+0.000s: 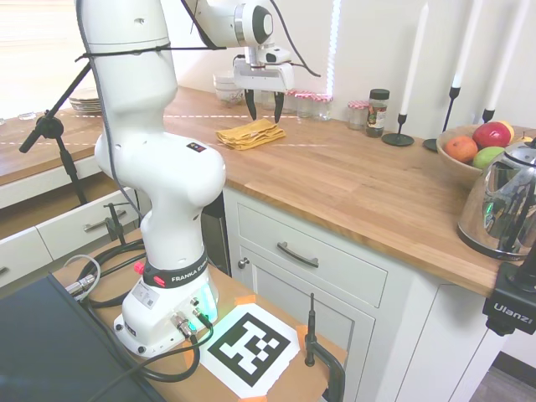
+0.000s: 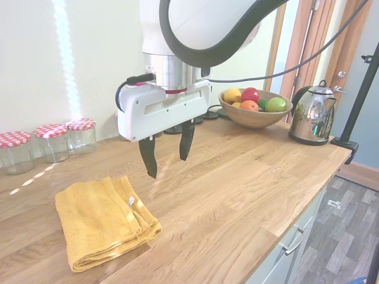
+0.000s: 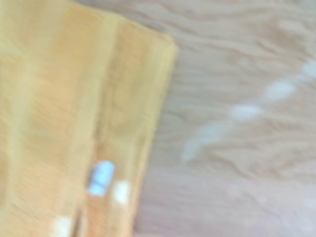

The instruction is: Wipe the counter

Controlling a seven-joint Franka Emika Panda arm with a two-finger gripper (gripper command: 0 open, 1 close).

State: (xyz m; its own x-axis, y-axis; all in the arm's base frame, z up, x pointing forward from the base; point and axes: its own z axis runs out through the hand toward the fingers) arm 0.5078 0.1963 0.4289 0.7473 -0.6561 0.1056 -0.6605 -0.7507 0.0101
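Butcher-block wood forms the counter (image 1: 352,180) along the wall over white cabinets, a folded yellow towel (image 1: 249,134) lying on it beneath the gripper (image 1: 264,107). From the opposite side, the gripper (image 2: 167,155) hangs empty, fingers parted, just beside the towel (image 2: 102,220). Up close, blurred towel (image 3: 74,118) meets bare wood (image 3: 237,123).

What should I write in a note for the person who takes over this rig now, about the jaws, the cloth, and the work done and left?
Gripper: jaws open and empty, hanging above the counter, close to the near edge of the cloth.
Yellow towel: folded, lying flat on the counter, not gripped.
Done: nothing that shows; no wiping has begun.
Left: lower onto the towel, grip it, wipe the counter. Jars, fruit bowl and kettle stand along the back and far end.
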